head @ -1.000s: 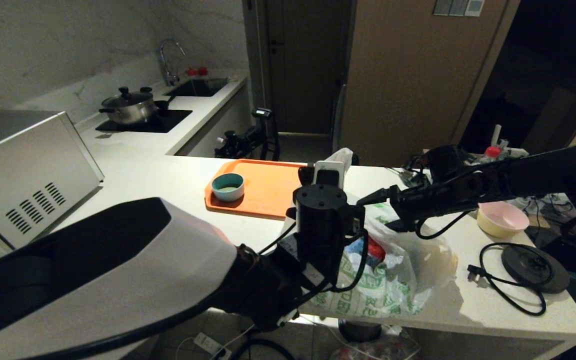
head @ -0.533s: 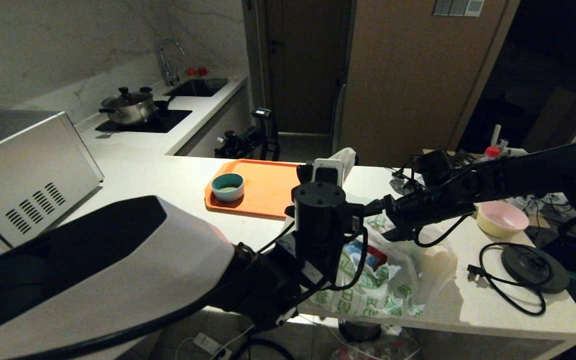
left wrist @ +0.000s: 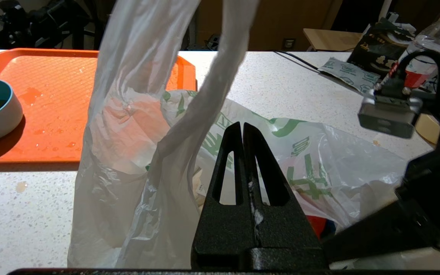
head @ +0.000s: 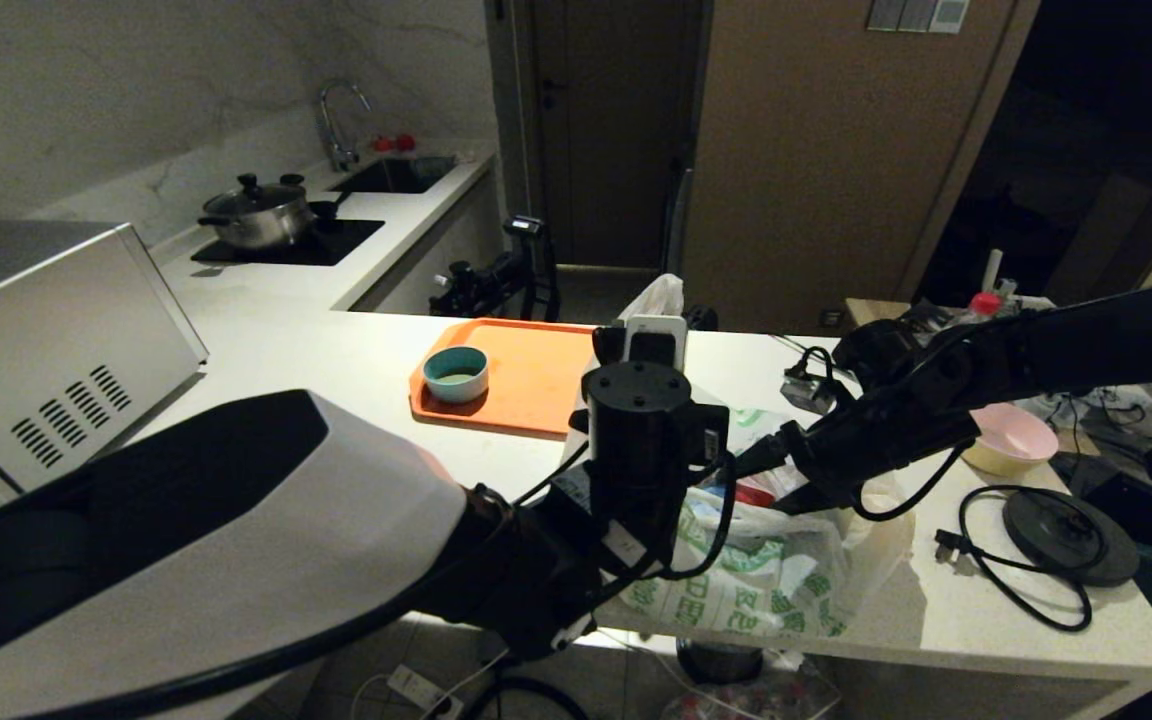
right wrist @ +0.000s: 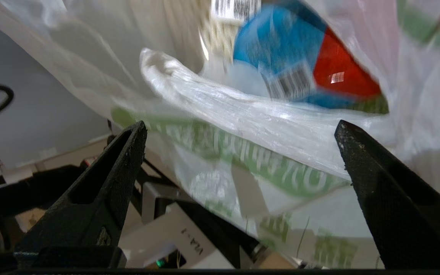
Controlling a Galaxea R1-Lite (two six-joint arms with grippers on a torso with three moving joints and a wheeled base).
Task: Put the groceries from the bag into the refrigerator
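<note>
1. The bag (head: 766, 575), crinkly translucent white plastic with green characters, sits on the white speckled bench (head: 336, 360) close to its near edge, just beside the orange tray (head: 526, 380).
2. The left tool (left wrist: 243, 131) has its 2 black fingers pressed together, clenched flat. In the left wrist view a twisted handle of the bag rises just beside them; whether that plastic is pinched between the fingers cannot be told.
3. In the head view the left arm's black wrist cylinder (head: 641, 450) stands over the bag's left side, and a white handle (head: 658, 297) sticks up behind it.
4. The right tool (right wrist: 239, 130) is spread wide and holds nothing. Its fingers (right wrist: 376, 179) straddle the crumpled mouth of the bag, 1 on each side.
5. In the head view the right arm reaches in from the right and its tip meets the top of the bag.
6. Through the plastic, the right wrist view shows a blue and red package (right wrist: 304, 68) with barcode labels, blurred, lying inside the bag.
7. A teal bowl (head: 456, 373) stands on the tray's left part.
8. A pink bowl (head: 1011, 438) and a black round base (head: 1071, 535) with its coiled cord sit toward the right end of the bench.
9. A silver box with vent slots (head: 66, 350) stands at the left end.
10. A lidded pot (head: 258, 212) rests on the hob along the far counter, near the sink tap (head: 336, 120).
</note>
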